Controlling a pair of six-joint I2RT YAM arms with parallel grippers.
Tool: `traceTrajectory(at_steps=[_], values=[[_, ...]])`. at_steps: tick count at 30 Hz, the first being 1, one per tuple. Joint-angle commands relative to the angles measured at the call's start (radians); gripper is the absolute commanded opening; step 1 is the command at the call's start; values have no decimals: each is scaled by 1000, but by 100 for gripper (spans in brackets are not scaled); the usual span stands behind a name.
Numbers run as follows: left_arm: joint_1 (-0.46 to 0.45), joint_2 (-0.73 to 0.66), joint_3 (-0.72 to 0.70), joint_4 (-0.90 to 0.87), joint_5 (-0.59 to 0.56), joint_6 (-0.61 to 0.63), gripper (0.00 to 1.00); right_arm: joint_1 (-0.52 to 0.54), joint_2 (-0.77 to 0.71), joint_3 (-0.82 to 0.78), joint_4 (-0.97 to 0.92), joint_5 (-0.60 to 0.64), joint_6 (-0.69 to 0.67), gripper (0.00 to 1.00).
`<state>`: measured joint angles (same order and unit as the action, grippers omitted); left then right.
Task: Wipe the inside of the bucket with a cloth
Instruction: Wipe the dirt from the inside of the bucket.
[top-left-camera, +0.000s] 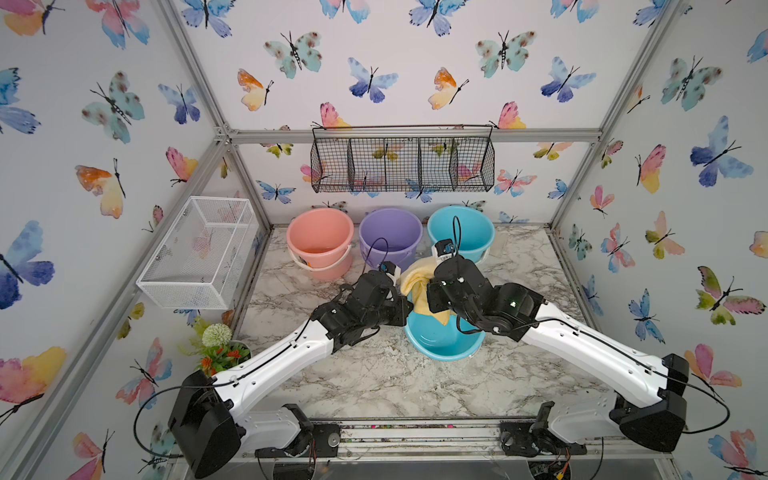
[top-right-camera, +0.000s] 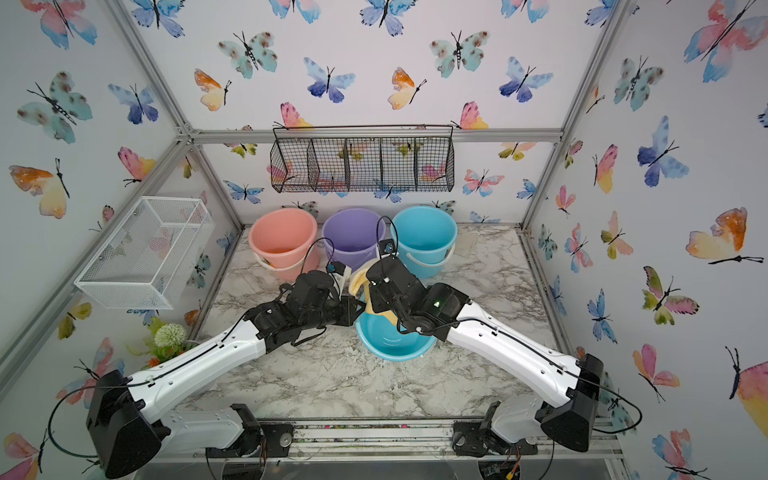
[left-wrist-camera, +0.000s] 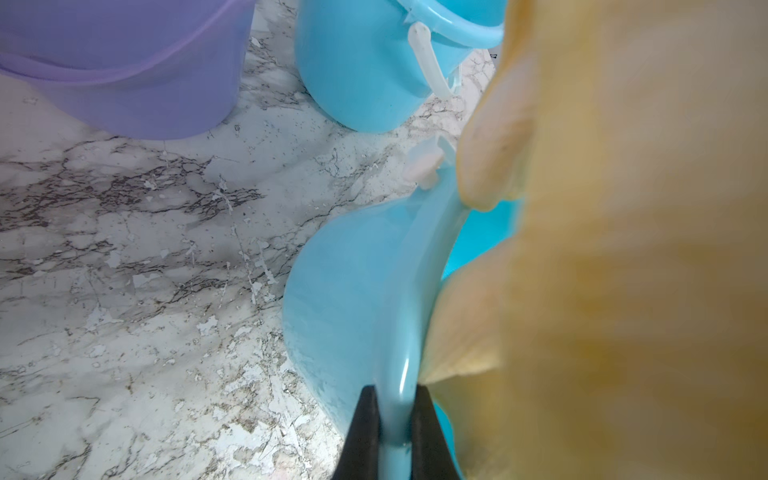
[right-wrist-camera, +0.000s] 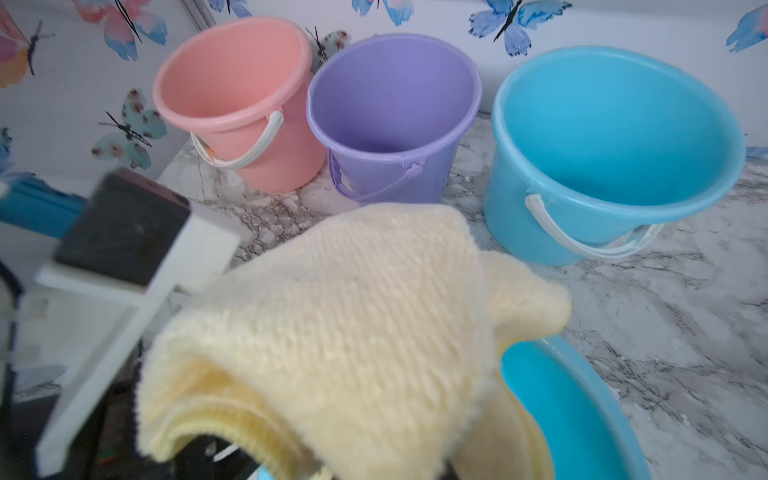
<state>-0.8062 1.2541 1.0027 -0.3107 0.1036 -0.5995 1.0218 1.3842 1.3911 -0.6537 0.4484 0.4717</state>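
Observation:
A light blue bucket (top-left-camera: 446, 347) (top-right-camera: 392, 347) sits mid-table between both arms. My left gripper (left-wrist-camera: 395, 388) is shut on the bucket's rim (left-wrist-camera: 415, 266), one black finger outside the wall and one inside. The cloth (top-left-camera: 417, 282) (top-right-camera: 357, 280), a pale yellow terry towel, hangs over the far rim and down into the bucket. My right gripper (top-left-camera: 432, 297) is shut on the cloth, which is draped over its jaws and hides them in the right wrist view. That view shows the cloth (right-wrist-camera: 353, 311) above the bucket's inner wall (right-wrist-camera: 573, 407).
Three other buckets stand along the back wall: pink (top-left-camera: 320, 249), purple (top-left-camera: 388, 243) and blue (top-left-camera: 465, 245). A white wire basket (top-left-camera: 199, 253) hangs on the left wall and a black wire basket (top-left-camera: 401, 164) on the back wall. A flower plant (top-left-camera: 218, 345) sits front left.

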Motion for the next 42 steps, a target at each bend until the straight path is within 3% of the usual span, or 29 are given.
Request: traceTrajectory(at_steps=[1,10,19,23,31,37,42], values=[[-1,0,20,-24,42,-3,0,1,38,-62,31,-1,-106,2],[13,-50,3,-45,15,4,0,-47,195,-7,-74,244,-191,2],[17,-103,-24,-67,-88,22,0,-89,264,48,-486,206,-33,2],[19,-99,-22,-76,-114,39,0,-89,303,64,-626,13,15,2],[17,-72,-7,-89,-131,53,0,-89,282,26,-684,-425,-55,2],[18,-73,-18,-75,-121,42,0,-89,185,-48,-393,-848,-88,2],[19,-64,-24,-69,-100,35,0,-89,180,-148,9,-1141,55,2]])
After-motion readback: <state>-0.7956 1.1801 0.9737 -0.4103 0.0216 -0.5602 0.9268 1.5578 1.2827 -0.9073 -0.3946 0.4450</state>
